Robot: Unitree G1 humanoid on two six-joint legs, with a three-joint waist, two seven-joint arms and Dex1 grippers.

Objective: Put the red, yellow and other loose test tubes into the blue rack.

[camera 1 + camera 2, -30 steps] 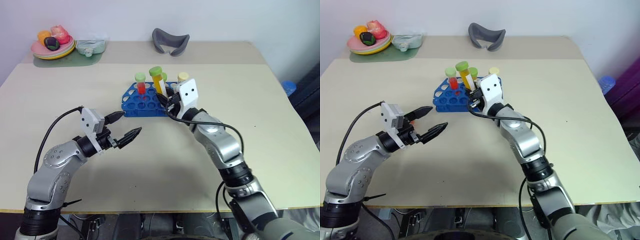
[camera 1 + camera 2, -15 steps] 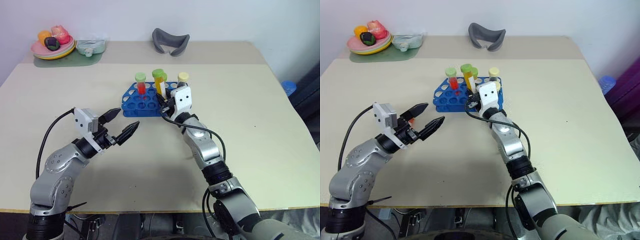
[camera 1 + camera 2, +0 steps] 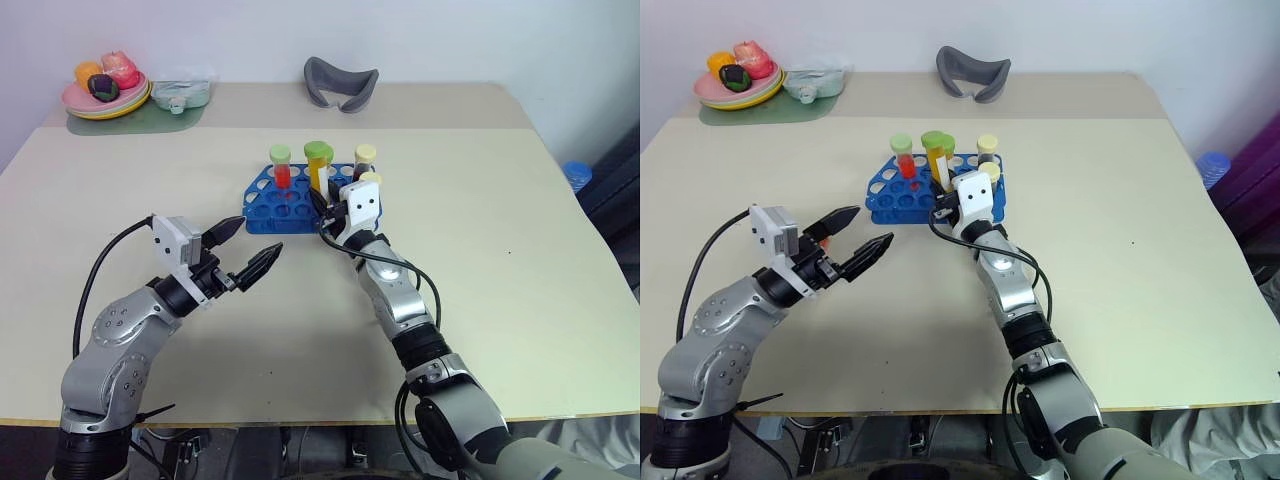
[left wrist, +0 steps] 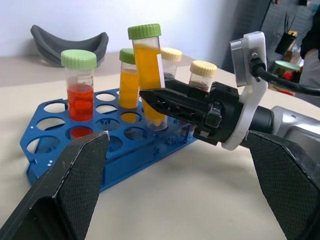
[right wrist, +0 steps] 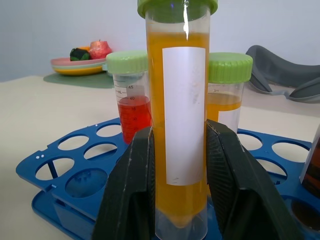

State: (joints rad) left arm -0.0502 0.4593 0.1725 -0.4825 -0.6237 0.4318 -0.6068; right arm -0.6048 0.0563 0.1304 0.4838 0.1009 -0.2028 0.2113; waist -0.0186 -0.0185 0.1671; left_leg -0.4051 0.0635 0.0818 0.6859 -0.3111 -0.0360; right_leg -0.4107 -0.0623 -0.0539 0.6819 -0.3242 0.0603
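The blue rack stands at the table's middle. A red tube, a yellow tube and two pale-capped dark tubes stand in its holes. My right gripper is shut on a tall yellow-orange tube with a green cap and white label. It holds this tube upright over the rack's near rows, the lower end down at a hole. My left gripper hangs open and holds nothing, above the table just left of the rack's front.
At the back left, a pink plate of toy fruit rests on a green mat beside a clear pouch. A grey curved piece lies at the back centre. Bare tabletop surrounds the rack.
My right gripper has come down and slightly leftward with the yellow-orange tube, bringing its lower end to the rack. The left gripper has stayed in place, still open.
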